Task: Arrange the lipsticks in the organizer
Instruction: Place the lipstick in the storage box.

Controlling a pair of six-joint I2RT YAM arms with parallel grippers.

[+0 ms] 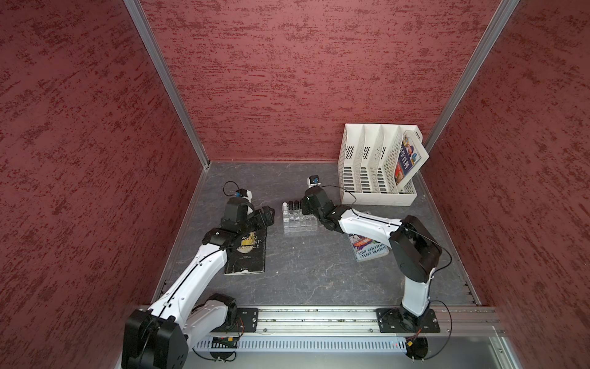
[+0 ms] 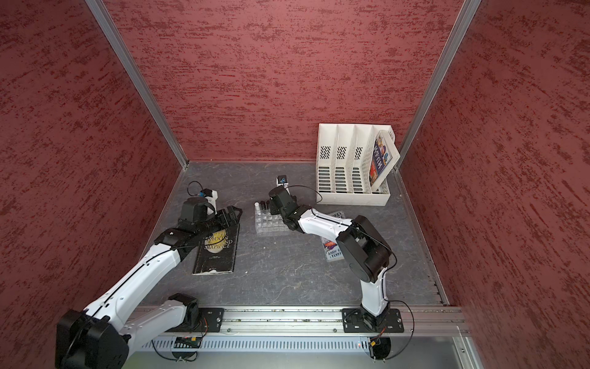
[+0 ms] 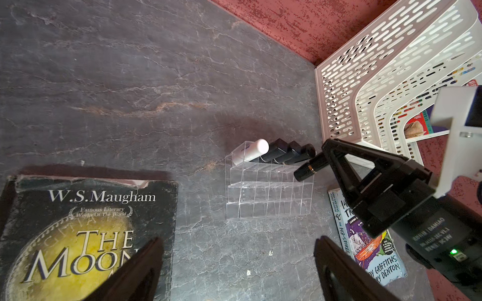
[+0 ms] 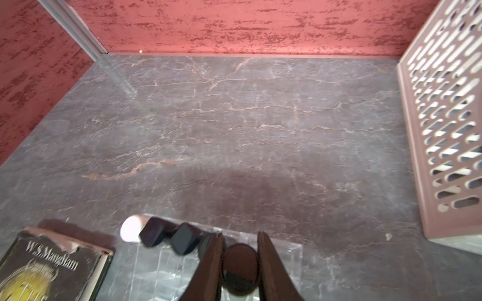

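The clear acrylic organizer [image 1: 298, 223] [image 2: 269, 223] [image 3: 268, 198] [image 4: 156, 273] stands mid-table. In its far row lean a white lipstick [image 3: 254, 151] [image 4: 130, 232] [image 1: 284, 204] and three black lipsticks [image 3: 277, 151] [image 4: 182, 241] side by side. My right gripper [image 4: 240, 234] [image 1: 303, 204] [image 3: 326, 156] is shut on another black lipstick [image 4: 240, 271] [image 3: 309, 169], which it holds tilted just above the right end of that row. My left gripper [image 3: 238, 242] [image 1: 269, 214] hangs open and empty to the left of the organizer, over the far edge of a black book.
A black book, The Moon and Sixpence [image 1: 249, 252] [image 3: 78, 234], lies to the left of the organizer. A colourful paperback [image 1: 370, 249] [image 3: 370, 247] lies under the right arm. The white perforated file rack [image 1: 376, 166] [image 4: 448, 130] stands at the back right and holds a book [image 1: 407, 159].
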